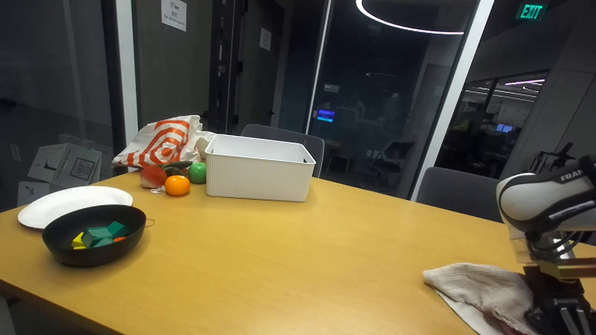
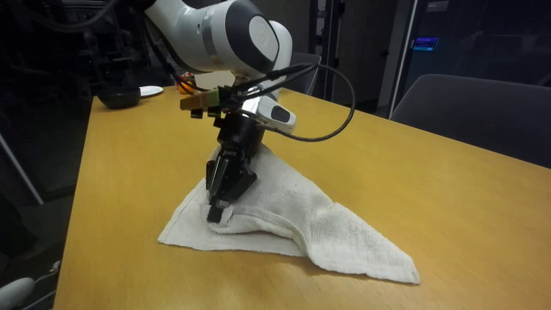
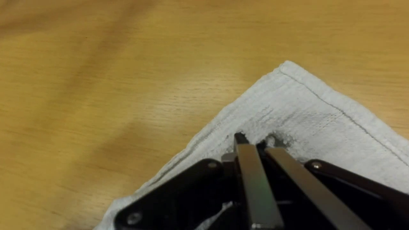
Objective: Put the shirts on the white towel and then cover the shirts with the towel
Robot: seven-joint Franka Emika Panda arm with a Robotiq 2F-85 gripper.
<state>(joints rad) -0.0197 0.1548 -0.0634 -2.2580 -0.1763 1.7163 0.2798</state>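
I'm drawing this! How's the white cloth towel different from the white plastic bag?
The white cloth towel is plain; the white plastic bag has an orange bullseye.
The towel lies low on the table; the bag is puffed up.
The fingers touch the towel, not the bag.
Both are mostly white and rumpled.

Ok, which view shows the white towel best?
An exterior view: there the white towel lies wholly in frame, its fold plain, though the hand hides some. The wrist view gives one corner close up. Elsewhere, in an exterior view, a wrinkled part shows, but the picture's bottom edge cuts it off.
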